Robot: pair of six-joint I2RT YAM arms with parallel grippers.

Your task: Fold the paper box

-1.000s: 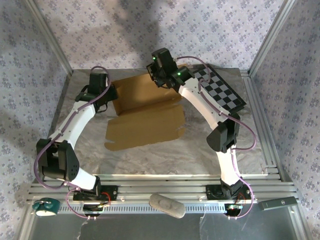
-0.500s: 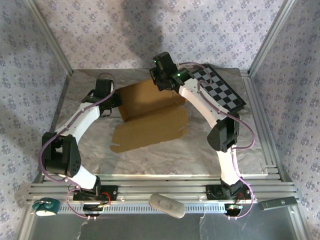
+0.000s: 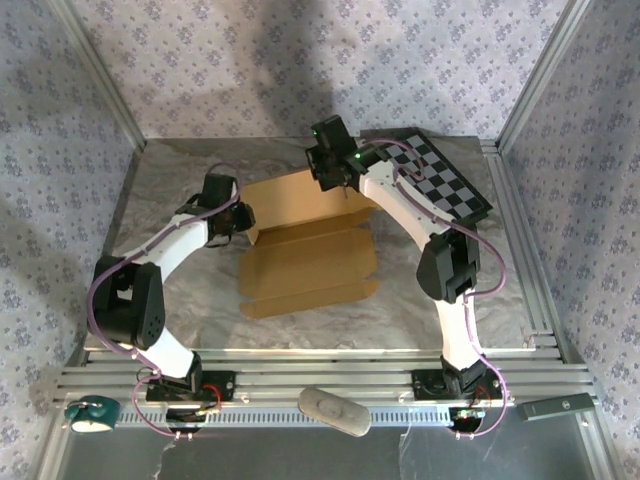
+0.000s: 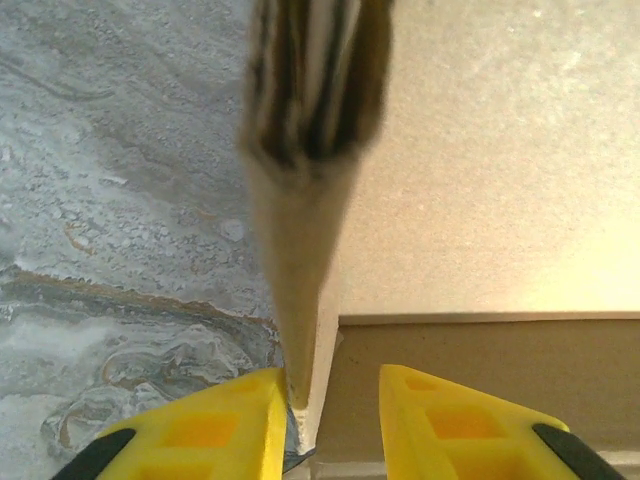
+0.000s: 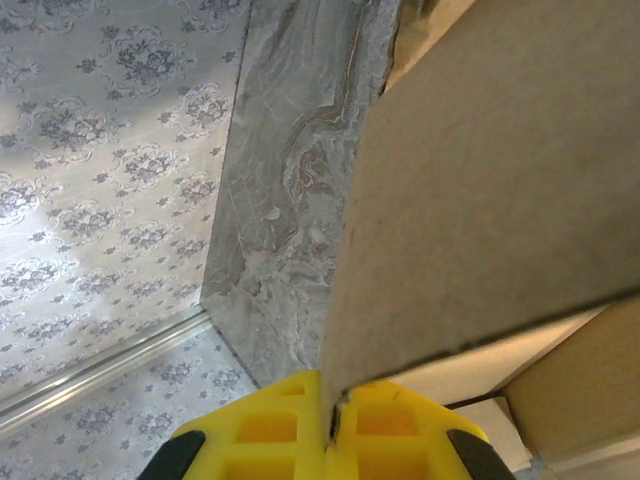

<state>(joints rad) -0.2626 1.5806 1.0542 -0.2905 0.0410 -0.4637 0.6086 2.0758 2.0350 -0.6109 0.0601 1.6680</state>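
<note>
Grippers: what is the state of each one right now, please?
Left gripper: open, jaws apart with a flap edge of the paper box between them, not clamped.
Right gripper: closed, holding the paper box by a panel edge.

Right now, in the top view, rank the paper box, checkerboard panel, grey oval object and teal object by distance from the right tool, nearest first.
1. Paper box, centre; right tool grips its raised flap.
2. Checkerboard panel, far right.
3. Grey oval object, near edge, middle.
4. Teal object, near-left corner.
</note>
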